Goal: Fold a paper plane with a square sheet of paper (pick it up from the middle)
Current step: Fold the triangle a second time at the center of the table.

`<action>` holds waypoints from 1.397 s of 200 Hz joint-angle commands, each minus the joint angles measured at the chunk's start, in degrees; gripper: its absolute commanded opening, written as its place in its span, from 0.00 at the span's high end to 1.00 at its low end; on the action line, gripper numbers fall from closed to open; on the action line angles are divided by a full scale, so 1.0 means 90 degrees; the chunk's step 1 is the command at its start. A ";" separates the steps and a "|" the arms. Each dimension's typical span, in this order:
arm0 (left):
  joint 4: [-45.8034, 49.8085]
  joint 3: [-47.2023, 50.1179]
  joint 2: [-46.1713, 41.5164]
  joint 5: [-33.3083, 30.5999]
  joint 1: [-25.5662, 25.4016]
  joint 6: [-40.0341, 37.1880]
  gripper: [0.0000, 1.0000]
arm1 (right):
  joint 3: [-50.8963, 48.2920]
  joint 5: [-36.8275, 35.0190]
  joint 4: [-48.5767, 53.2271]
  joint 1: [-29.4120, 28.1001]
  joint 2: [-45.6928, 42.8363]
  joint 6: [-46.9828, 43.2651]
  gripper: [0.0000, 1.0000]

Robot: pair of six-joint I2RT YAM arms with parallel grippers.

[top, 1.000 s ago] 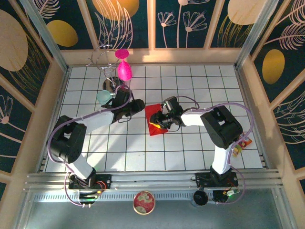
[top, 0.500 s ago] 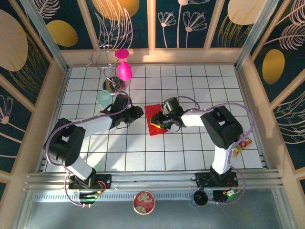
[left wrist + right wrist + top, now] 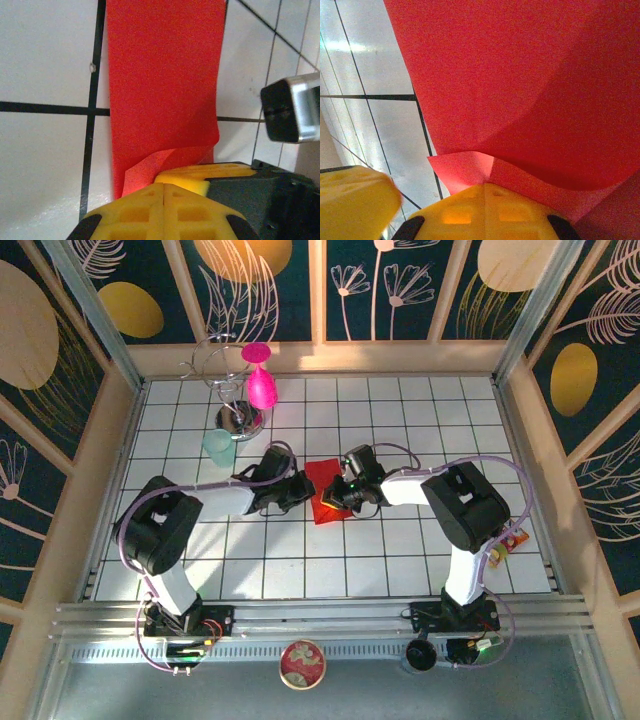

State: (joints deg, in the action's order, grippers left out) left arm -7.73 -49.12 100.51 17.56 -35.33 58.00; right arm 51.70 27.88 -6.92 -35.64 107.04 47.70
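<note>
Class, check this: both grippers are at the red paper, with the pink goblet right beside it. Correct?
No. The left gripper and right gripper are at the red paper, but the pink goblet stands apart near the back edge of the table, per the top view.

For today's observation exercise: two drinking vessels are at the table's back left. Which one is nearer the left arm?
The pale teal cup, on the tiles just behind the left arm. The magenta goblet is farther back, beside the wire stand.

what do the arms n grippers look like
Both the left arm and right arm have white links, bulky black joints and looping purple cables. The fingers are yellow, moulded with a grid of recesses, on black bodies.
</note>
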 commanded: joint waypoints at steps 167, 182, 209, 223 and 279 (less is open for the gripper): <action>0.0557 -0.0372 0.0890 -0.0399 -0.0075 -0.0461 1.00 | -0.0061 0.0086 -0.0149 0.0201 -0.0626 -0.0553 0.99; 0.0556 -0.0401 0.0911 -0.0380 -0.0072 -0.0476 1.00 | -0.0046 0.0077 0.0003 0.0300 -0.0529 -0.0716 0.99; 0.0565 -0.0421 0.0902 -0.0366 -0.0073 -0.0492 1.00 | -0.0039 0.0052 0.0150 0.0372 -0.0296 -0.0856 0.99; 0.0575 -0.0428 0.0884 -0.0369 -0.0070 -0.0496 1.00 | -0.0032 0.0009 0.0181 0.0385 -0.0231 -0.0891 0.99; 0.0692 -0.0532 0.0777 -0.0369 -0.0069 -0.0579 1.00 | -0.0084 -0.0396 0.0381 0.0415 0.0011 -0.0829 0.99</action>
State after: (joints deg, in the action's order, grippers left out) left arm -5.96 -53.47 107.11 15.38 -35.66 54.22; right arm 51.59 26.89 -5.41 -32.23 105.82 40.77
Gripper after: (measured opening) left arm 0.043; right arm 0.050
